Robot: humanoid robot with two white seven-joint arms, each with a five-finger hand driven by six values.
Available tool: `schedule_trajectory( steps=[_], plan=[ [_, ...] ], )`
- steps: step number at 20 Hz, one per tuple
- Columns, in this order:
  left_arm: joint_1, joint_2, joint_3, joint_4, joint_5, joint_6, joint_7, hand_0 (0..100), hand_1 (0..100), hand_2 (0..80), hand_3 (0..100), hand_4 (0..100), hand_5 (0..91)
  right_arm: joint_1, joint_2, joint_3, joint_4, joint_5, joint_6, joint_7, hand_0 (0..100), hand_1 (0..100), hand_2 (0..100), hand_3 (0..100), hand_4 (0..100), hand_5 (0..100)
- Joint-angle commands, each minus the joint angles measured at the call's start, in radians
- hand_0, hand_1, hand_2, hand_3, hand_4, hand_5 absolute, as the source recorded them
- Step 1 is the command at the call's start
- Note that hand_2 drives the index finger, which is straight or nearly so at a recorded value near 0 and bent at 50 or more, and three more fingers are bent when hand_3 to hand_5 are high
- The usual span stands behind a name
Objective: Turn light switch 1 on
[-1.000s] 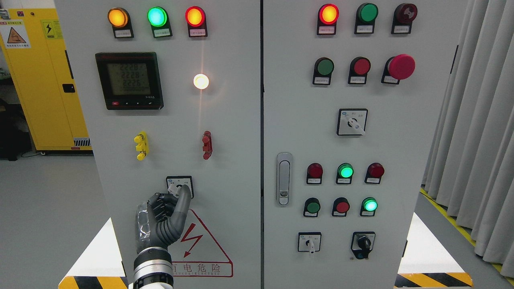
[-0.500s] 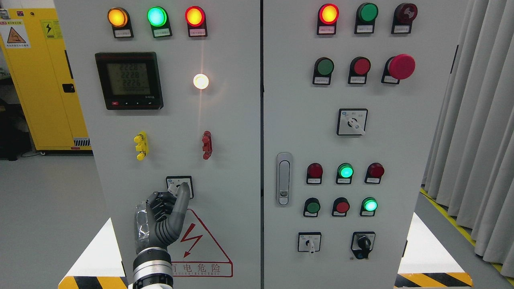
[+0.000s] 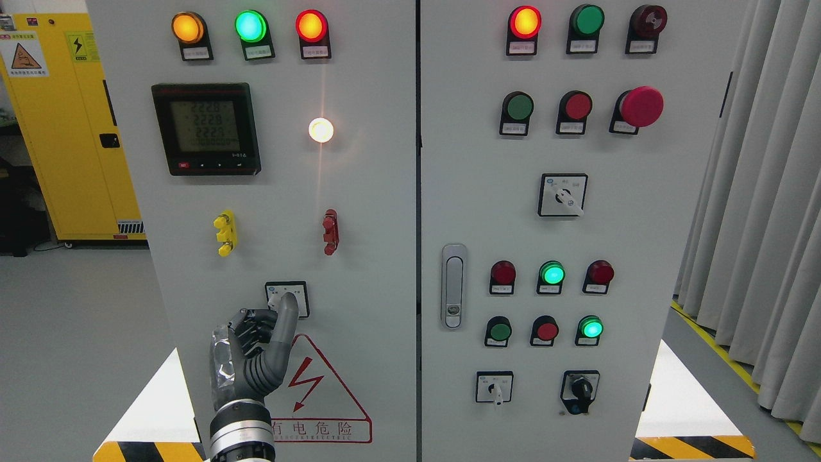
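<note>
To my left stands a yellow cabinet with warning stickers and a black handle, its base resting on the smooth grey floor. To my right, pale grey curtains hang in long folds down to the floor, where a yellow line runs along their foot. Black-and-yellow hazard tape marks the floor at both lower corners, beside bright white patches.

Left hand: dark grey segmented fingers, glossy clear-covered back, ribbed silver wrist cuff.
</note>
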Motion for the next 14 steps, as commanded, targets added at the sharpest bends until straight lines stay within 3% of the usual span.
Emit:
schedule_trajectory(
  steps=[1,8,12,14],
  plan=[
    [0.031,-0.002,0.0,-0.026,0.002,-0.005,0.002,10,42,63.3,91,81,83.9,0.0,0.0,0.0,0.0,0.0,0.001,-0.001,0,50,4,0,0,0],
    [0.17,0.012,-0.011,-0.097,0.002,-0.109,0.002,10,42,64.1,92,82,83.9,0.0,0.0,0.0,0.0,0.0,0.001,-0.001,0,50,4,0,0,0],
    [0.349,0.037,0.012,-0.102,0.0,-0.275,-0.009,10,41,64.2,92,82,83.8,0.0,0.0,0.0,0.0,0.0,0.001,0.001,0,50,4,0,0,0],
    [0.467,0.049,0.053,-0.092,0.017,-0.365,-0.055,10,41,64.3,92,83,84.2,0.0,0.0,0.0,0.0,0.0,0.001,0.001,0,50,4,0,0,0]
  ],
)
